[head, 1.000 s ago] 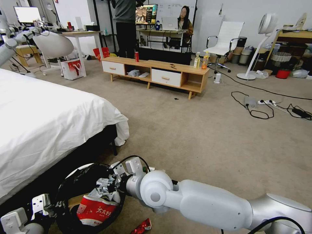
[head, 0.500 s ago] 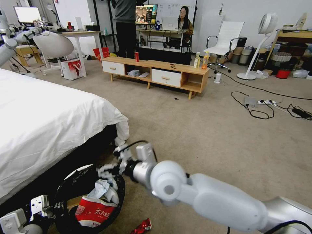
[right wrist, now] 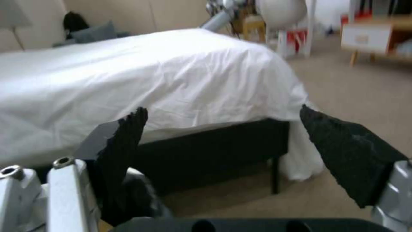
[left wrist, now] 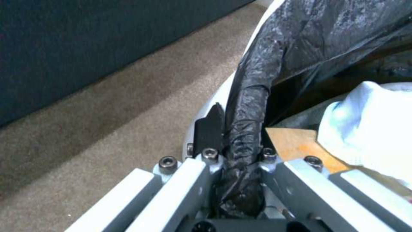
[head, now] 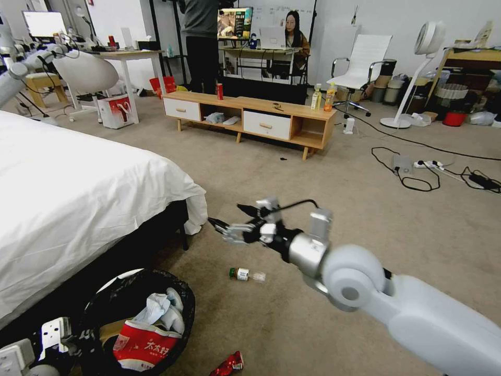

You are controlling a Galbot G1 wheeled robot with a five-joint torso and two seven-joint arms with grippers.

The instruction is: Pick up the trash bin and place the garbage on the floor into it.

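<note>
Bin held at the bed's foot; right arm raised over the carpet, nothing in its jaws.

Left gripper (left wrist: 238,180), low beside the bed (head: 78,193), has its jaws clamped on the bag-lined rim of the trash bin (head: 104,297). Inside lie white tissues (head: 159,308), a red-and-white snack packet (head: 143,347) and a brown paper bag (left wrist: 296,145). Right gripper (head: 229,219) hangs above the floor (head: 323,209), jaws spread wide, empty. A green-capped bottle (head: 246,274) lies on the carpet under it; a crushed red piece (head: 228,364) lies near the bin.
</note>
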